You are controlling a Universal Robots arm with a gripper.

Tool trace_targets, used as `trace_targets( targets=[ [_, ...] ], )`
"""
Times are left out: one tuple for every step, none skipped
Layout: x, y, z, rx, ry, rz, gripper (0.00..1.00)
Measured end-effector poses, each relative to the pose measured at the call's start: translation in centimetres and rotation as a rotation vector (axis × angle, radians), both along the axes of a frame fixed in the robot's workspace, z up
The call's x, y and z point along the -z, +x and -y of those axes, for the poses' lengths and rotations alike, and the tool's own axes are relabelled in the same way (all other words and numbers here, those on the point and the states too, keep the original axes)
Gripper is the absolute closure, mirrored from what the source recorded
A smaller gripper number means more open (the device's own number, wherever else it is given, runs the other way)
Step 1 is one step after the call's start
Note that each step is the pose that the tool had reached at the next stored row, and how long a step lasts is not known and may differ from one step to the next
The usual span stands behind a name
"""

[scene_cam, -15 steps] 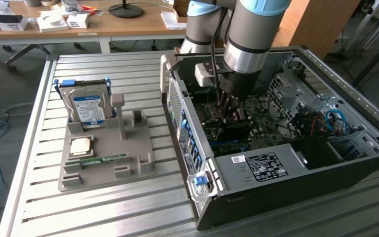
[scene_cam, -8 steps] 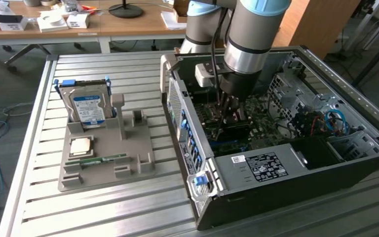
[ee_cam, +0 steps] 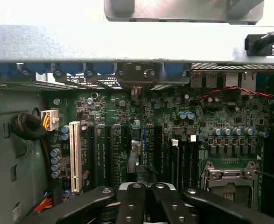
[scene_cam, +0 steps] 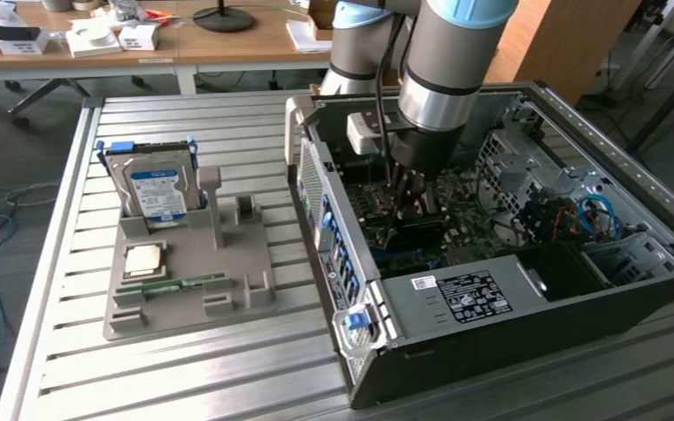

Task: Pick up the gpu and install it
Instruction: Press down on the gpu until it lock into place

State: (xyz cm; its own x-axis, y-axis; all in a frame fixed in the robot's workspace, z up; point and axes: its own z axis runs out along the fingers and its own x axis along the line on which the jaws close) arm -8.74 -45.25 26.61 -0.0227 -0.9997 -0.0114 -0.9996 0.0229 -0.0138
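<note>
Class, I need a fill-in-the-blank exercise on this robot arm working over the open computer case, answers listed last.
1. The claw hangs inside the open computer ____, above the motherboard.
2. The claw's fingers are ____.
3. The hard drive stands upright in the grey ____ on the table.
4. The long white expansion slot on the motherboard is ____.

Answers: case; shut; holder; empty

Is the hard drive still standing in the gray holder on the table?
Yes, the hard drive stands upright in the gray holder, at the exterior view's left of the open computer case.
</note>
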Motion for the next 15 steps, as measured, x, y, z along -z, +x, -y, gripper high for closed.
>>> trace_targets(
  targets=[
    [0.0, 0.0, -0.01, 0.0, 0.0002, 0.0, 0.89],
    [0.01, 0.0, -0.02, 0.0, 0.0003, 0.0001, 0.89],
    [0.01, 0.0, -0.03, 0.0, 0.0004, 0.0001, 0.89],
    [0.0, 0.0, -0.03, 0.0, 0.0004, 0.0, 0.89],
    [0.0, 0.0, -0.03, 0.0, 0.0004, 0.0, 0.89],
    [0.0, 0.0, -0.03, 0.0, 0.0004, 0.0001, 0.89],
    [0.01, 0.0, -0.04, 0.0, 0.0004, 0.0, 0.89],
    [0.0, 0.0, -0.04, 0.0, 0.0004, 0.0, 0.89],
    [0.01, 0.0, -0.04, 0.0, 0.0003, 0.0, 0.89],
    [0.04, 0.0, -0.04, 0.0, 0.0003, -0.0001, 0.89],
    [0.05, -0.01, -0.04, 0.0, 0.0, -0.0002, 0.89],
    [0.06, -0.01, -0.03, 0.0, 0.0, -0.0002, 0.89],
    [0.08, -0.01, -0.03, 0.0, 0.0, -0.0001, 0.89],
    [0.11, -0.01, -0.03, 0.0, 0.0001, 0.0, 0.89],
    [0.12, -0.01, -0.04, 0.0, 0.0001, 0.0, 0.89]
  ],
)
